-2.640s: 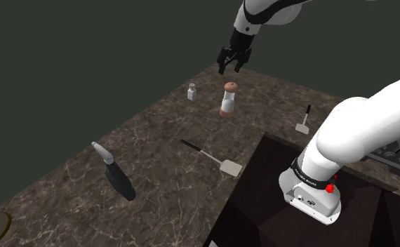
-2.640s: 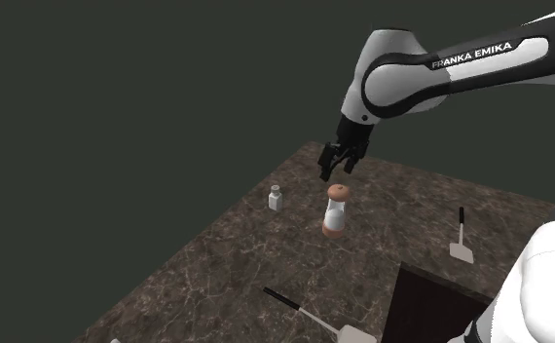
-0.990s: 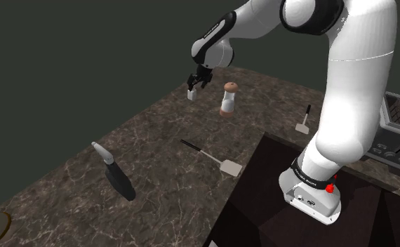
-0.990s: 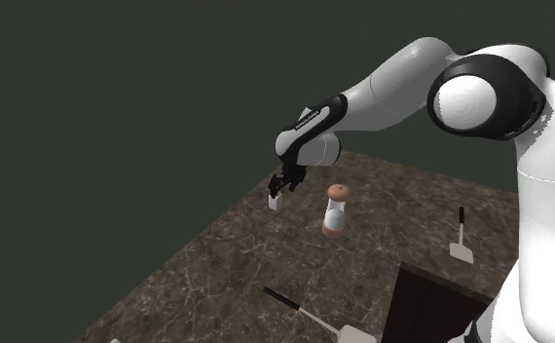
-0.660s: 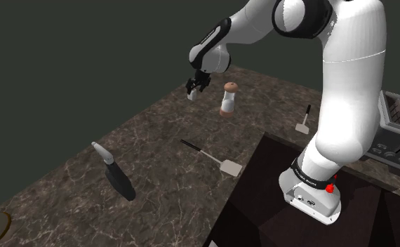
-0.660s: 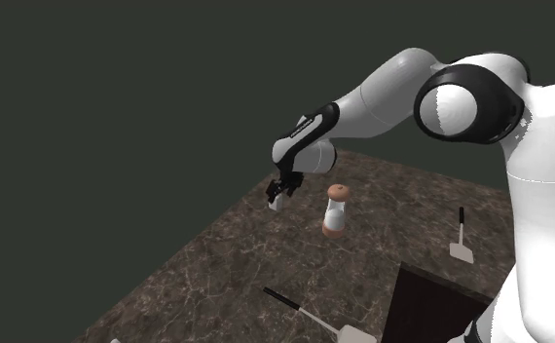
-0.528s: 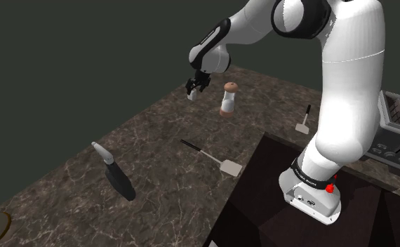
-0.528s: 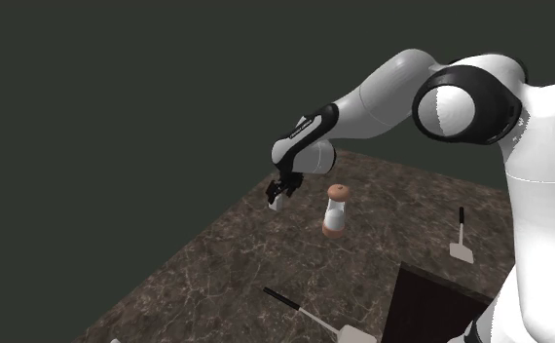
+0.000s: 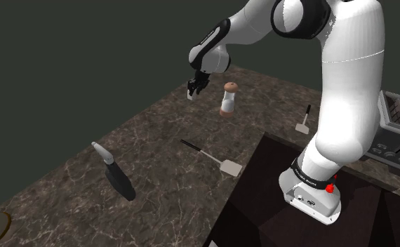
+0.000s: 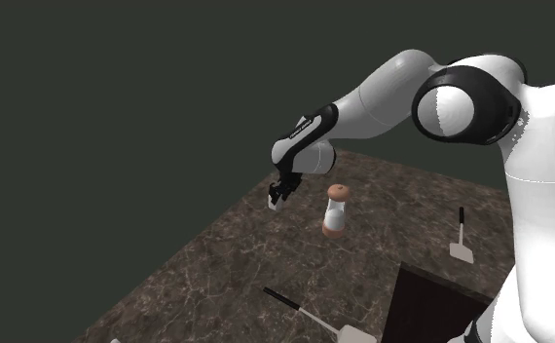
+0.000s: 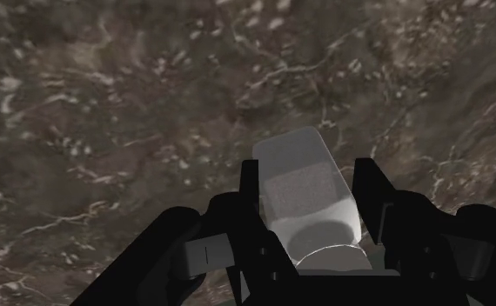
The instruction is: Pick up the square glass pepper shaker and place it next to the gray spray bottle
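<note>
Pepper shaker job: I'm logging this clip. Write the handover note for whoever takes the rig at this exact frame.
Claw: shut on the shaker, a finger on each side.
Shaker: at the far end of the counter, near the mill. Cannot tell whether it is off the surface.
Spray bottle: lying at the counter's near end, toward the shoulder view's left, well away from the shaker.
Done: reach and grasp.
Left: lift, carry to the bottle, set the shaker down beside it, release.
</note>
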You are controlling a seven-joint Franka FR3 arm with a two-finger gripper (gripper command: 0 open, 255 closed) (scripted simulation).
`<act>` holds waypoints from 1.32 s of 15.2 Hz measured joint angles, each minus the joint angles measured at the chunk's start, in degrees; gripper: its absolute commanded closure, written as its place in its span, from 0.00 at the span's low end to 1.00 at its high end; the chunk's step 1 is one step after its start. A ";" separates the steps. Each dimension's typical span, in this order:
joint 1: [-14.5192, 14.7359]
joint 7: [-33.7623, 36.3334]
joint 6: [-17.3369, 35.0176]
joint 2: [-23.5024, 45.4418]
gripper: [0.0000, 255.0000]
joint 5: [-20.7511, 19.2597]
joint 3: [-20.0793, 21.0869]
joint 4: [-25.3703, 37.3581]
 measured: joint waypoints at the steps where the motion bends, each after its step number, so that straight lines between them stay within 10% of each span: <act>1: 0.00 0.00 0.00 0.00 1.00 0.00 0.00 0.00; 20: 1.77 4.42 -6.50 -6.46 1.00 -4.32 -2.73 0.31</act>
